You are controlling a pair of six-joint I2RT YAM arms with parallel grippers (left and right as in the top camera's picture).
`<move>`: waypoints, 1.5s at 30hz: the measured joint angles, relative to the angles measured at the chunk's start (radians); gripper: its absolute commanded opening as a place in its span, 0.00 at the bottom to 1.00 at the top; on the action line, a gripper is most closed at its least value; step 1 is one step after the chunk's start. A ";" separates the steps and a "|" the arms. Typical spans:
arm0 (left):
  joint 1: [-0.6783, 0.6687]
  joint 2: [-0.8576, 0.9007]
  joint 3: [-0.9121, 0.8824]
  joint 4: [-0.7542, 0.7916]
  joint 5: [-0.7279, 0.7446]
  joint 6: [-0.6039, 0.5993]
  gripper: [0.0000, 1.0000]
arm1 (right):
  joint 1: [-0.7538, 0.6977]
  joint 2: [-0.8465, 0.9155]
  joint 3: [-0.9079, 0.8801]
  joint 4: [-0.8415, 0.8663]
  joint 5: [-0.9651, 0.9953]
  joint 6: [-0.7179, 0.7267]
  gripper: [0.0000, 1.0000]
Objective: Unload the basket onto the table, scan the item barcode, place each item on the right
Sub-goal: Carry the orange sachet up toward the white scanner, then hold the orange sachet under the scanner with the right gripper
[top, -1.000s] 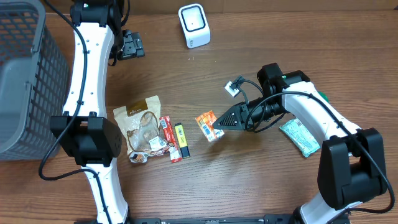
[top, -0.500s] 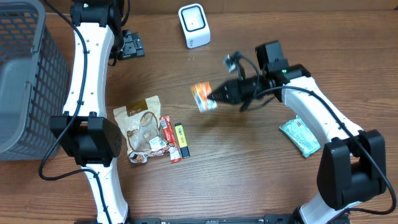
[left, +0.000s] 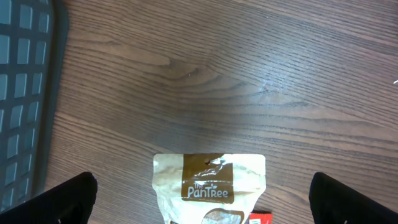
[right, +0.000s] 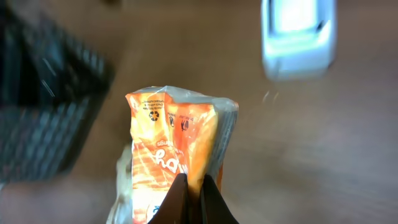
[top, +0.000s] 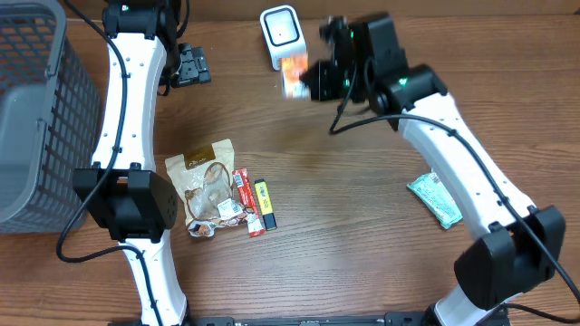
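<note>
Since a second ago the right arm has swung from the middle of the worktop (top: 362,263) to its far side, lifting the orange snack packet (top: 293,74) higher and carrying it up to the white scanner (top: 283,36). The right claw (top: 308,81) is pinched fully shut on the packet, and in the wrist view its thin fingertips (right: 177,202) meet on the lower edge of the wrapper. The packet is in the air at the near end of the scanner. From the right wrist it stands upright in front of the claw with its printed face towards the camera, and the scanner shows blurred beyond it at the upper right. Whether a barcode faces the scanner cannot be told.

The left claw (top: 195,65) has not shifted. It sits at the far left, spread wide, with nothing in it. Its wrist camera looks down on a brown snack bag (left: 209,186) lying flat on the worktop.

A grey basket (top: 36,118) fills the left edge. A red stick packet (top: 245,201) touches the bag's right side, with a yellow packet (top: 263,204) just beside that. A green packet (top: 437,199) lies well apart on the right.
</note>
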 measured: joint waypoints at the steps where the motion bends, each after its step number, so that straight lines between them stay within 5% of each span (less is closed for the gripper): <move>1: 0.000 0.000 0.000 -0.001 0.000 0.000 1.00 | 0.000 0.000 0.057 -0.016 0.036 0.004 0.03; 9: 0.000 0.000 0.000 0.000 0.000 0.000 1.00 | -0.004 0.001 0.394 0.007 0.260 0.002 0.03; 18: 0.000 0.000 0.000 0.000 0.000 0.000 1.00 | 0.006 0.080 0.406 0.209 0.485 -0.090 0.03; 36: 0.000 0.000 0.000 0.000 0.000 0.000 1.00 | 0.167 0.611 0.406 0.598 0.846 -0.780 0.03; 45: 0.000 0.000 0.000 0.000 0.000 0.000 1.00 | 0.146 0.708 0.406 0.681 0.958 -0.918 0.03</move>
